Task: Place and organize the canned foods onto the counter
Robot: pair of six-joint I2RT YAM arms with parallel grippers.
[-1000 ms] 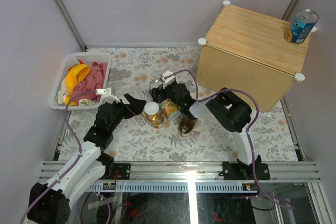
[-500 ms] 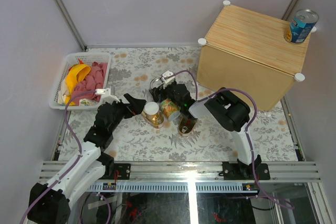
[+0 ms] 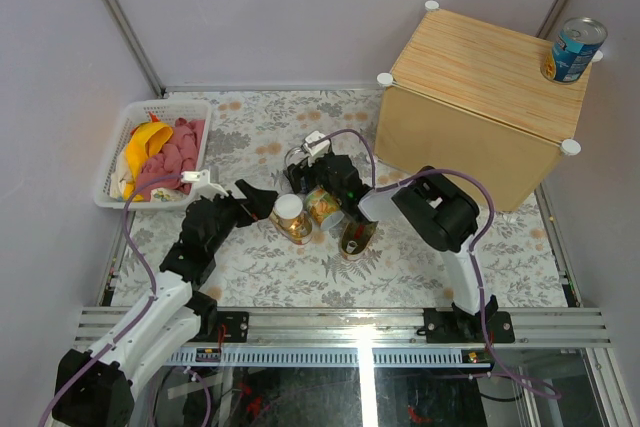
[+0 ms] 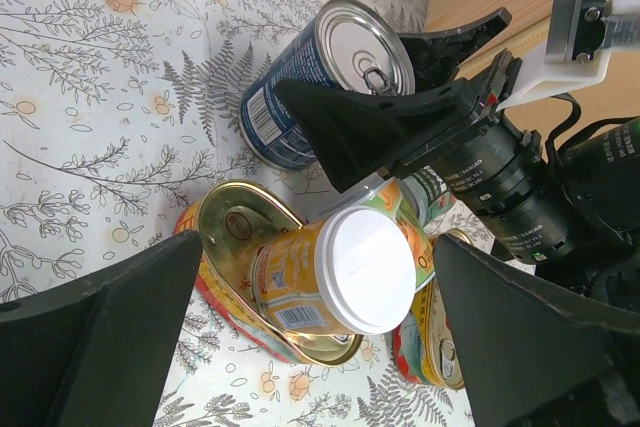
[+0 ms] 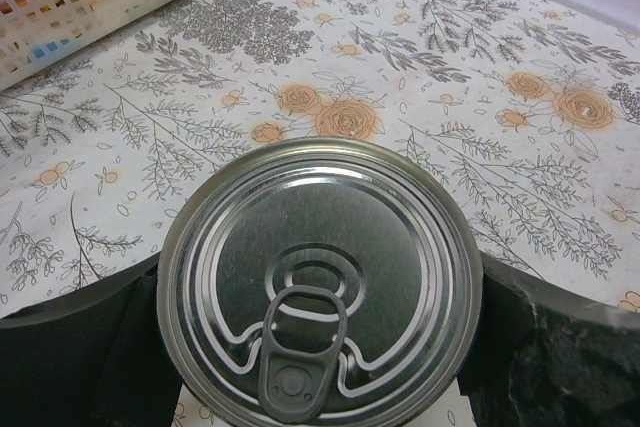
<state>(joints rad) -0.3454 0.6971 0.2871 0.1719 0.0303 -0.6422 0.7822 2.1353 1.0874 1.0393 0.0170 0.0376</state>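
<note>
Your right gripper (image 5: 318, 372) holds the blue-labelled can (image 5: 320, 247) in its jaws, left gripper (image 4: 318, 252) jaws wide; lift it clear, then carry to the counter (image 3: 480, 67).

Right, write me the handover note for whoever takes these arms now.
Left gripper: open, empty, facing the white-lidded can.
Right gripper: straddles the silver-topped can standing on the table; grip unconfirmed.
Done: one blue can on the counter, at its far right corner.
Left: the silver-topped can, the white-lidded can, a colourful can, a gold tin, any others hidden among them.
</note>
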